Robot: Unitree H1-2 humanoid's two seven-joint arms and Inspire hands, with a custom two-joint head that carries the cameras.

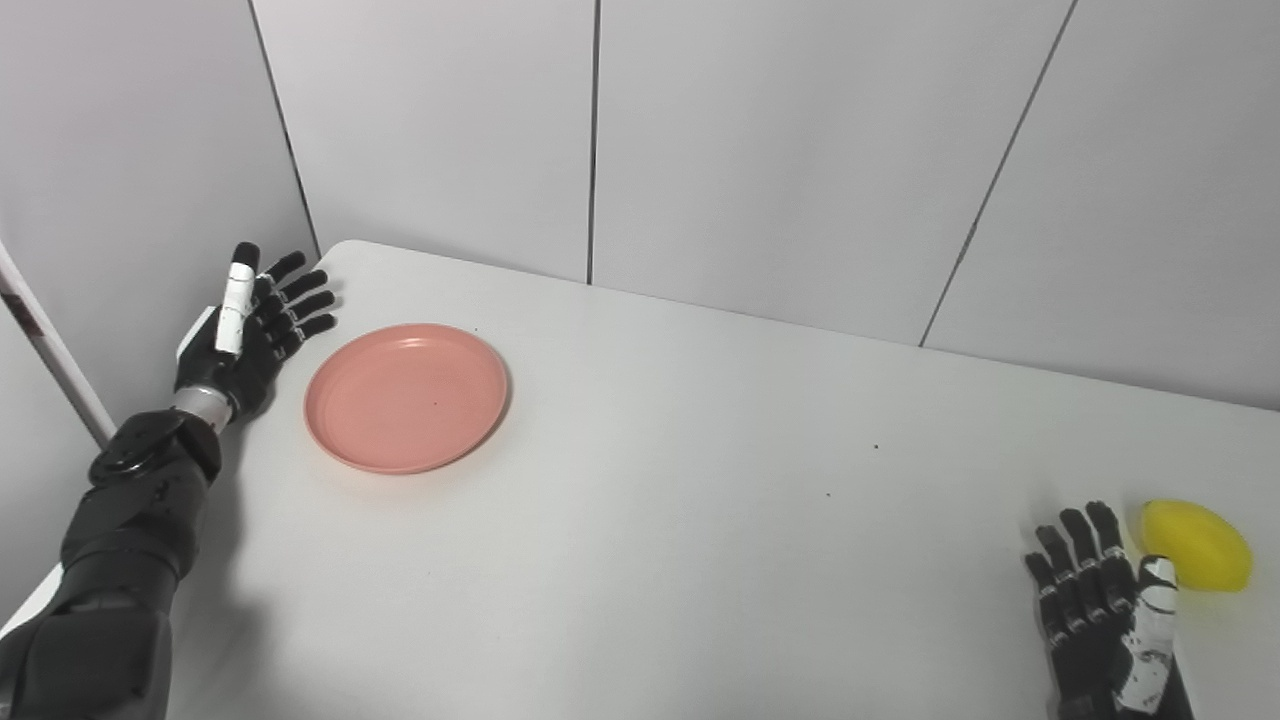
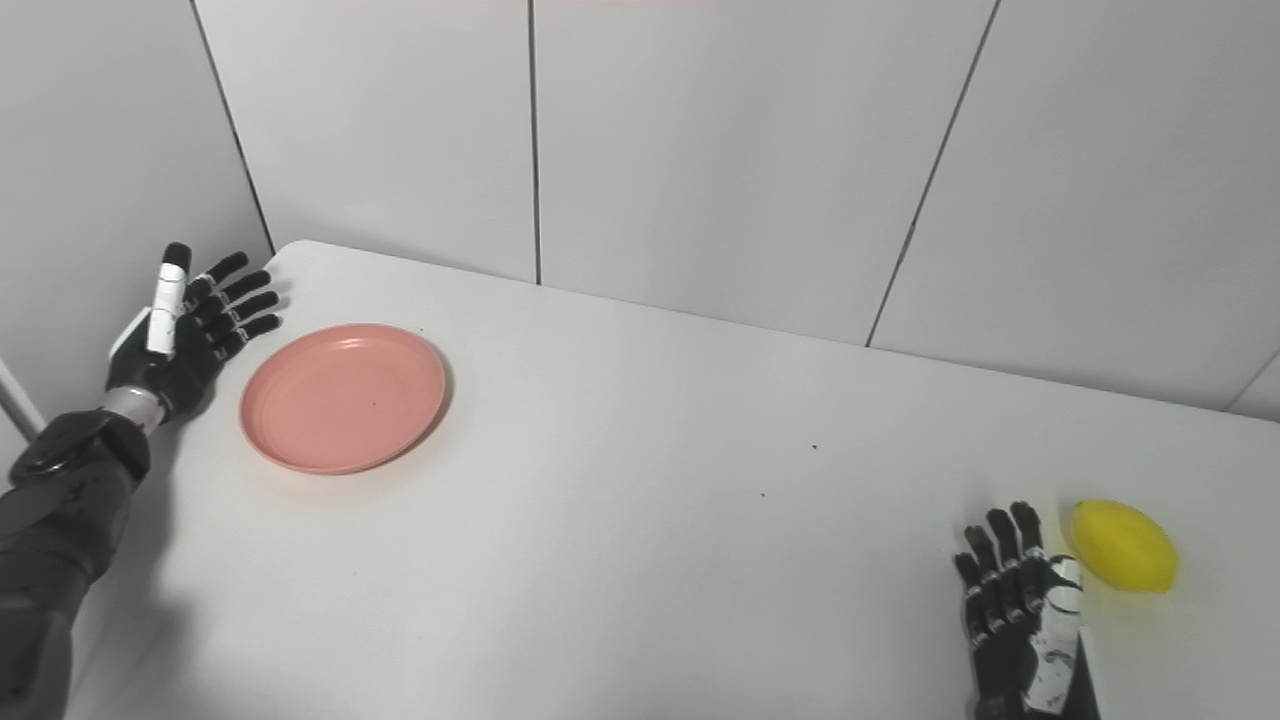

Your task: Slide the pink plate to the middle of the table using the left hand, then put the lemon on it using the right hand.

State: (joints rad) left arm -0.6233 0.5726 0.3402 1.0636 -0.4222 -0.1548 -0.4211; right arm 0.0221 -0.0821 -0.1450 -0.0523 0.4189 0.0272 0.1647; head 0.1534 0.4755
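The pink plate (image 1: 406,396) lies flat on the left part of the white table (image 1: 680,480). My left hand (image 1: 250,325) is open at the table's left edge, fingers spread, just left of the plate and apart from it. The yellow lemon (image 1: 1197,544) lies near the table's right front. My right hand (image 1: 1105,610) is open and flat just left of the lemon, close to it, holding nothing. The same scene shows in the right eye view, with the plate (image 2: 343,396) and the lemon (image 2: 1124,545).
Grey wall panels (image 1: 760,150) stand right behind the table's far edge and along its left side. A white bar (image 1: 50,350) leans at the far left, next to my left arm.
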